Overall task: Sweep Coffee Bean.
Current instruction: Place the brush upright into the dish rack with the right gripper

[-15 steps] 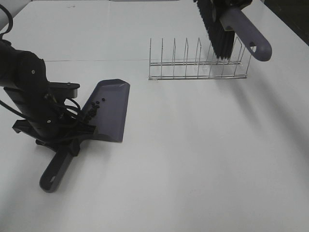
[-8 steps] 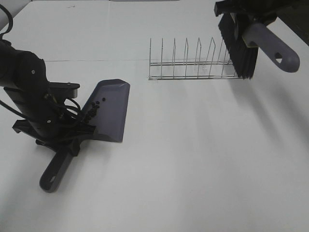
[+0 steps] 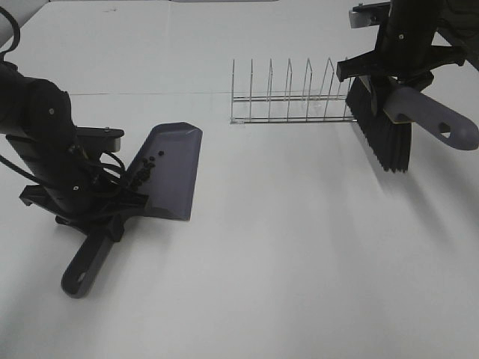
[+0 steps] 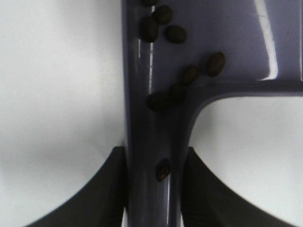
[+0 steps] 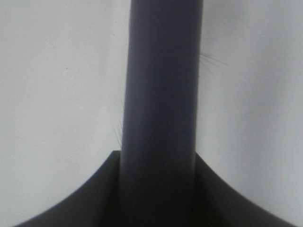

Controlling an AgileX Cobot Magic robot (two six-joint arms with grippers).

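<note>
Left wrist alone shows coffee bean on the dustpan handle, left gripper clamping it; right gripper clamps the brush.

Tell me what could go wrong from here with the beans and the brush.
The coffee beans lie loose at the handle end of the dustpan; one sits in the handle channel, so a tilt could spill them. The brush hangs close beside the wire rack; its bristles could snag the wires.
</note>
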